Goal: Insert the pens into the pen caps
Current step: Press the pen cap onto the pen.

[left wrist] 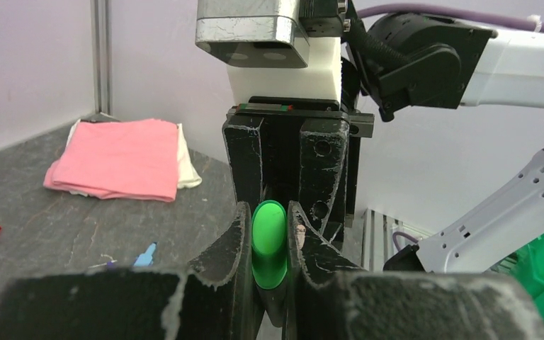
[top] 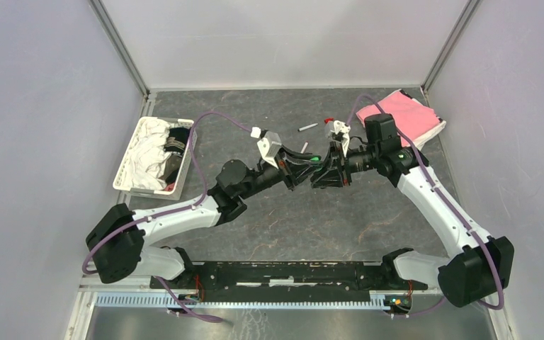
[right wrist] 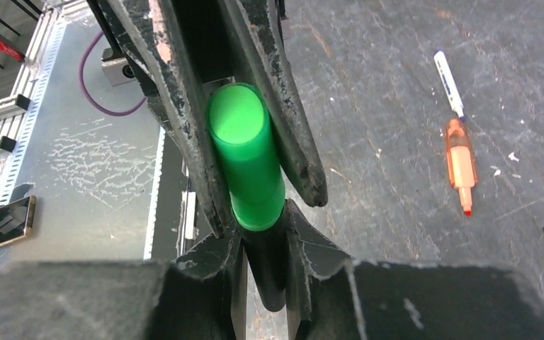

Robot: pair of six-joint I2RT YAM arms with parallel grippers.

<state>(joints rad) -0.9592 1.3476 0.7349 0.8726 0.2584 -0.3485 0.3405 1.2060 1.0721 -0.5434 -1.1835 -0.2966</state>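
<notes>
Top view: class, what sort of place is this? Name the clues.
Likely a lab robot cell: plain walls box in a grey table, and two arms stand at its near edge.

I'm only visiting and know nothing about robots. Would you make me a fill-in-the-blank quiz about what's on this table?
1. The cap pinched by the left hand is coloured ____.
2. The marker barrel gripped by the right hand is ____.
3. The folded cloth in the far corner is ____.
4. The white basket sits on the robot's ____ side.
Missing words: green; black; pink; left.
</notes>
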